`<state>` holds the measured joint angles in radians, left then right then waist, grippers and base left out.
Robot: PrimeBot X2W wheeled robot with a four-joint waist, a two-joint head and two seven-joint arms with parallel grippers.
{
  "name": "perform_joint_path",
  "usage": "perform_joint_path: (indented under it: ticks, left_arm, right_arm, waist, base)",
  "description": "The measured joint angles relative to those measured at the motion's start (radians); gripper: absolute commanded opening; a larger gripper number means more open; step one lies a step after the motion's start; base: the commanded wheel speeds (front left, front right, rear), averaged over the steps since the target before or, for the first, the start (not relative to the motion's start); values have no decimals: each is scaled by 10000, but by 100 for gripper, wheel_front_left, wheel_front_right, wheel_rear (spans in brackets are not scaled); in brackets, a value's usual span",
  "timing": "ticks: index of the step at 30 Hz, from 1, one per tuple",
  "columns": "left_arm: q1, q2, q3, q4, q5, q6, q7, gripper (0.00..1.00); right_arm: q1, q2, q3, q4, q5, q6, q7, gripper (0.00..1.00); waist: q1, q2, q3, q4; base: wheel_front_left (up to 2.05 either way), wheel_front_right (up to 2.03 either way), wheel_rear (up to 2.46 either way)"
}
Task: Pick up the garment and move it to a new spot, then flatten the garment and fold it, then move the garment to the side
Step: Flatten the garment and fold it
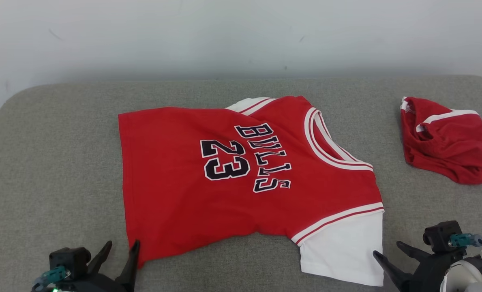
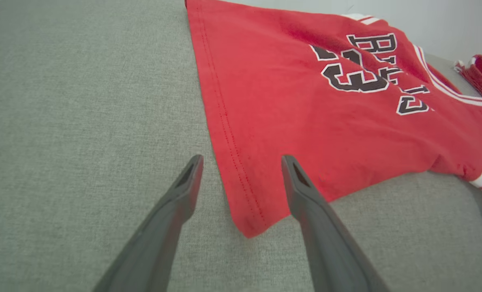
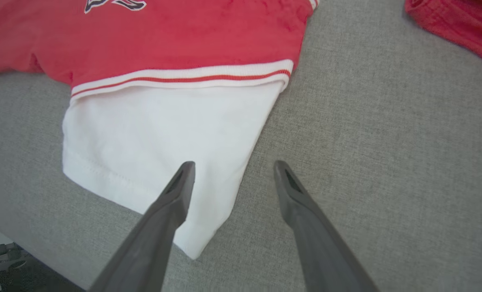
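The garment [image 1: 241,178] is a red jersey with "BULLS 23" in dark letters and white sleeves, spread flat on the grey padded surface [image 1: 54,162], neck to the right. My left gripper [image 1: 121,245] stands open at the jersey's near left hem corner [image 2: 247,227], which lies between its fingers in the left wrist view, nothing gripped. At the lower right my right gripper [image 1: 384,247] is open beside the white sleeve [image 3: 163,134]; its left finger [image 3: 180,186] hovers over the sleeve's corner.
A second red garment with white trim [image 1: 445,140] lies bunched at the far right of the surface. A pale wall [image 1: 241,36] stands behind. The surface's near edge shows at the lower left of the right wrist view [image 3: 18,231].
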<state>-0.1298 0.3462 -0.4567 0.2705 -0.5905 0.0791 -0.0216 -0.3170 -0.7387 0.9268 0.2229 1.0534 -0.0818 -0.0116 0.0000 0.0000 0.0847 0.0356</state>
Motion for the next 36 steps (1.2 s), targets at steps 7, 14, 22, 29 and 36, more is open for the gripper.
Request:
perform_joint_path:
  ticks: [7,14,22,29,36]
  left_arm:
    - [3,17,-203,134,123,90,531,100]
    - [-84,-146,-420,251,146,174,978,100]
    - [-244,-370,-453,652,98,174,1325,100]
    - [-454,-458,-508,936,94,176,1530,0]
    - [-496,-355,-514,779,186,192,1517,0]
  right_arm:
    - [7,36,90,-134,-38,-251,468,100]
    - [35,288,171,-249,-8,-343,922,100]
    - [34,491,207,-96,-123,-426,1342,100]
    - [-12,523,178,10,-272,-472,1593,0]
    - [2,594,-150,4,-263,-456,1526,0]
  waist:
    - [1,1,288,-164]
    - [0,0,468,-187]
    - [0,0,569,-84]
    - [0,0,604,-60]
    - [0,0,551,-37]
  base:
    - [0,0,0]
    - [0,0,0]
    - [0,0,0]
    - [0,0,0]
    - [0,0,0]
